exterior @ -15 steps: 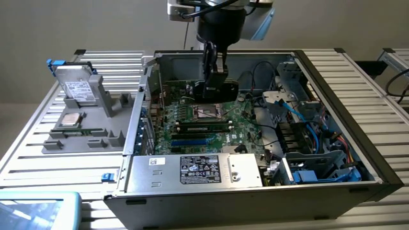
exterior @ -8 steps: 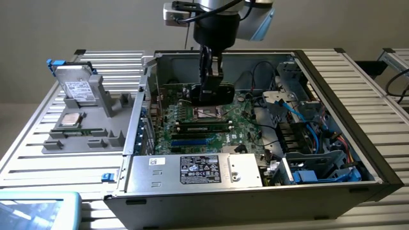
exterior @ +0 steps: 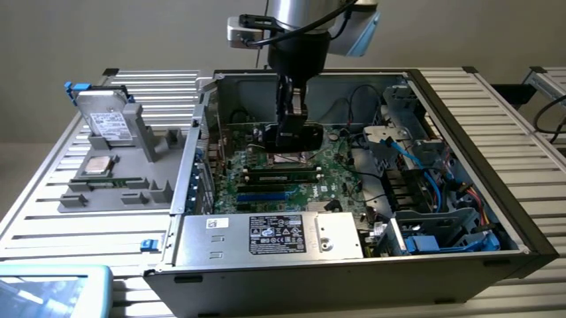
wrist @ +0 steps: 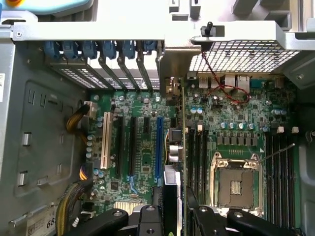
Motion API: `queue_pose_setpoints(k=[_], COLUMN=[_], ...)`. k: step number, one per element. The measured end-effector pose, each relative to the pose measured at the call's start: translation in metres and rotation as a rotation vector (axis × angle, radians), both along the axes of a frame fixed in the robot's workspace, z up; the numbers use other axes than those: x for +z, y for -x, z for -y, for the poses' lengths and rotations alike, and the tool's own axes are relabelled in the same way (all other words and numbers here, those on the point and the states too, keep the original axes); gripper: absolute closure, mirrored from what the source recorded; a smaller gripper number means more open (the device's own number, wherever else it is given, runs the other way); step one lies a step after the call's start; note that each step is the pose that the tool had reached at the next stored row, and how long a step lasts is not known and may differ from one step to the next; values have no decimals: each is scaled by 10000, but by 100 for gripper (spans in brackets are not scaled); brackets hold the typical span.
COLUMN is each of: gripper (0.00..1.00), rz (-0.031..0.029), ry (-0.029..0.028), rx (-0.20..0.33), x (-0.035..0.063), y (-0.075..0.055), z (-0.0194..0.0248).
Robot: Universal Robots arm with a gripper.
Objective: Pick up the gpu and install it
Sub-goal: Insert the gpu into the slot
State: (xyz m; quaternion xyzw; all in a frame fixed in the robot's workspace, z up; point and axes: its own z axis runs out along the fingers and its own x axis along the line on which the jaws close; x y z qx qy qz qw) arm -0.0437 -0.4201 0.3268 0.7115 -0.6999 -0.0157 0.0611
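Gripper (wrist: pixel 174 215) clamped on the gpu (wrist: pixel 171 191), held edge-on just below it over the motherboard (wrist: pixel 138 123); seating well likely required keeping the card upright, squared to 1 expansion slot (wrist: pixel 158 147).

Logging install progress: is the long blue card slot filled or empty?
Empty: the blue slot is bare along its length; the fingers hold the gpu.

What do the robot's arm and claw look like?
The arm is a silver-grey cylinder with a pale blue cap. A small white box with a black cable sits at its wrist. The claw is black, with bolted black fingers.
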Motion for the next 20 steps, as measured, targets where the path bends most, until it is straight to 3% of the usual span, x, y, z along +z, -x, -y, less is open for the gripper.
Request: queue_pose_setpoints(k=[8,16,17,20], gripper=[72,72,72,72], rz=[21,23,23,23], ry=[-2,1,0,-16], rx=[-2,-1,-1,-11], x=[-34,-170,-189,-244], y=[6,6,5,6], z=[0,4,11,89])
